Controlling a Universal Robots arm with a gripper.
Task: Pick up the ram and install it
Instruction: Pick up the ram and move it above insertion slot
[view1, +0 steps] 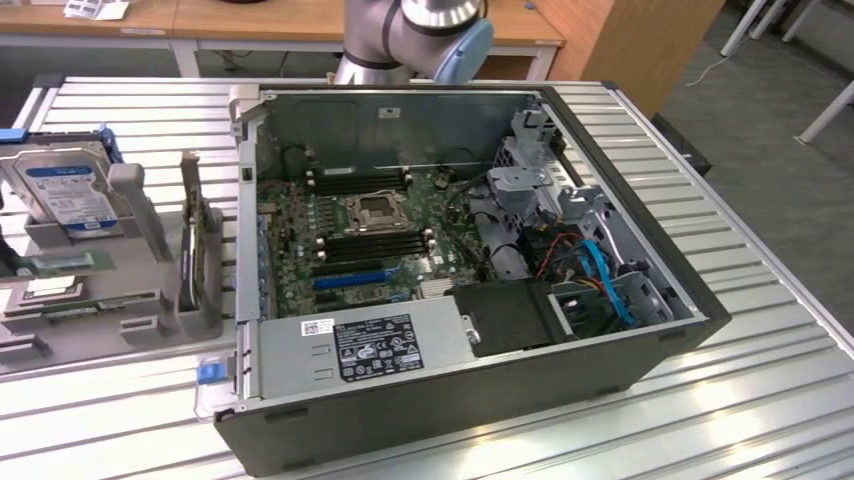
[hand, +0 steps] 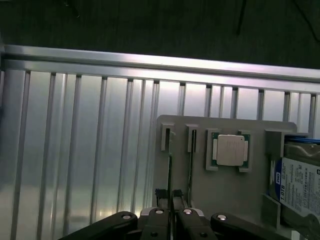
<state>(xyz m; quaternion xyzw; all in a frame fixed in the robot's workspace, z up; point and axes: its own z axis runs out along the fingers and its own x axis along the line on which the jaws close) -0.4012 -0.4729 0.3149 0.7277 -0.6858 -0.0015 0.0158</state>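
Jaws: the gripper has its jaws drawn together, with the ram between them.
Ram: the ram is held above the grey fixture plate. It is gripped between the jaw tips. It is lifted out.
Second stick: the second stick sits in the neighbouring slot, parallel to the 1st and apart from it.
Why on edge: my judgement is that the slots hold each stick upright so its thin upper edge is offered to a pinch from above.
Processor: the processor, square and silvery, lies flat in its own recess beside the 2 slots.
Hard drive: the hard drive, with a blue-and-white label, is past the processor, on the side away from the ram.
Desk: the slatted aluminium desk carries both fixture and case.
Expansion card: the expansion card, dark and upright, stands between the fixture parts and the case.
Case: the computer case lies on its side with the panel off. I judge this is so the motherboard faces up for a top-down insert.
Memory slots: the black memory slots flanking the socket look empty, so the install is not done.
Arm: the arm rises behind the case.
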